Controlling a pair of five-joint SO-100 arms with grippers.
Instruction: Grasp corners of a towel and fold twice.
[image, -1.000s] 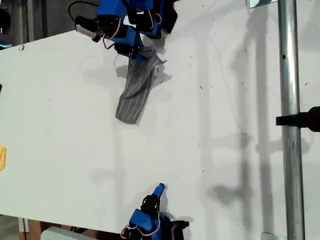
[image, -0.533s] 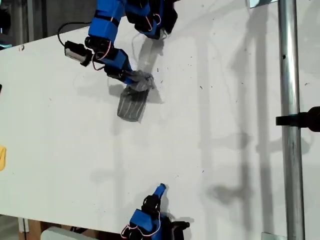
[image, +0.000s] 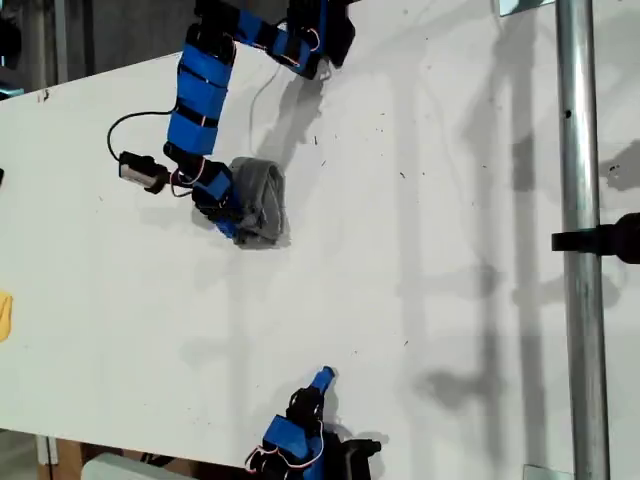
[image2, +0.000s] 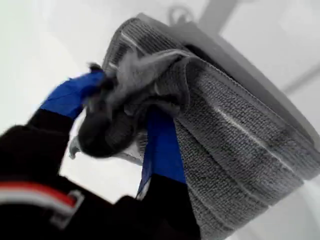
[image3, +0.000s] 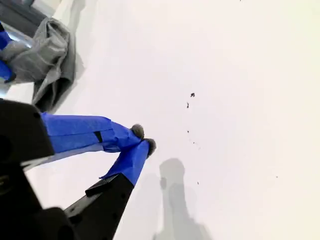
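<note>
The grey white-striped towel (image: 264, 203) lies bunched in a thick folded heap on the white table (image: 430, 260), in the upper part of the exterior view, left of centre. My first gripper (image: 231, 217) is at the heap's edge on the exterior view's left, shut on a wad of towel (image2: 240, 150) between its blue fingers (image2: 161, 147). The corners are buried in the folds. My second gripper (image: 323, 377) rests near the table's lower edge in the exterior view, shut and holding nothing (image3: 142, 139); from there the towel (image3: 47, 57) is far off.
A metal pole (image: 578, 300) with a black clamp (image: 598, 240) runs down the exterior view's right side. A yellow object (image: 4, 316) pokes in at that view's left edge. Small dark specks (image3: 192, 94) dot the table.
My first arm swung down and toward the exterior view's left, carrying the towel's upper end over its lower end. The towel went from a long hanging strip to a compact heap. The second arm stayed put.
</note>
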